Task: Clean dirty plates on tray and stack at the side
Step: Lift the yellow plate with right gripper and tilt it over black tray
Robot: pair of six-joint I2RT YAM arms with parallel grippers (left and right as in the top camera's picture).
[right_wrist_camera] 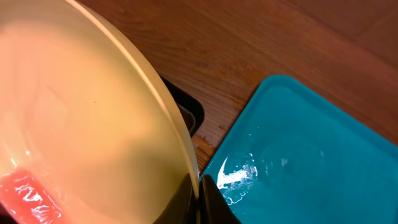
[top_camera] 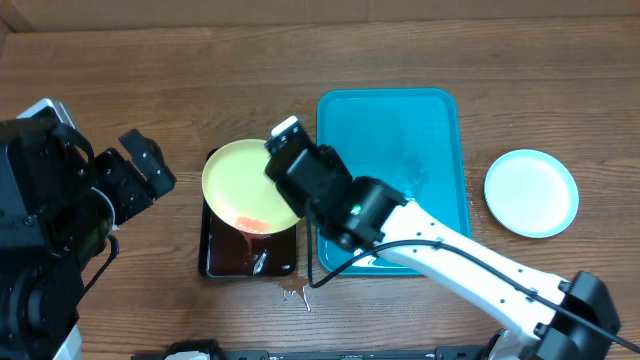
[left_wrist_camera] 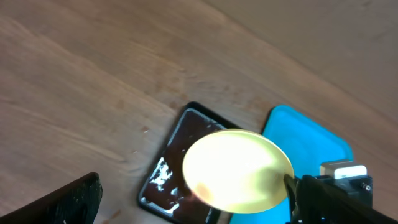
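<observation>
Right gripper (top_camera: 285, 165) is clamped tight on the rim of the pale yellow-green plate (top_camera: 240, 180); in the wrist view you can see the dark fingers (right_wrist_camera: 200, 200) pinching that thin plastic edge. It's a smooth round plate with a shallow raised lip, held over the small black tray (top_camera: 225, 258), which is rectangular, glossy and full of dark liquid. The low side of the plate has a wet, shiny orange-red smear (top_camera: 252, 224), and I honestly can't tell if that edge is touching the liquid or just above it. A few pale splashes (top_camera: 295, 294) sit on the wood-grain table (top_camera: 120, 70) just below the black tray.

The big turquoise tray (top_camera: 400, 130) is right beside the black one, rounded corners, raised rim, slick surface with some wet glints. Well off to its right, a light blue plate (top_camera: 531, 193) with a white centre lies flat on the table.

Left gripper (top_camera: 140, 175) sits off to the left of the black tray, fingers spread apart with nothing in them
</observation>
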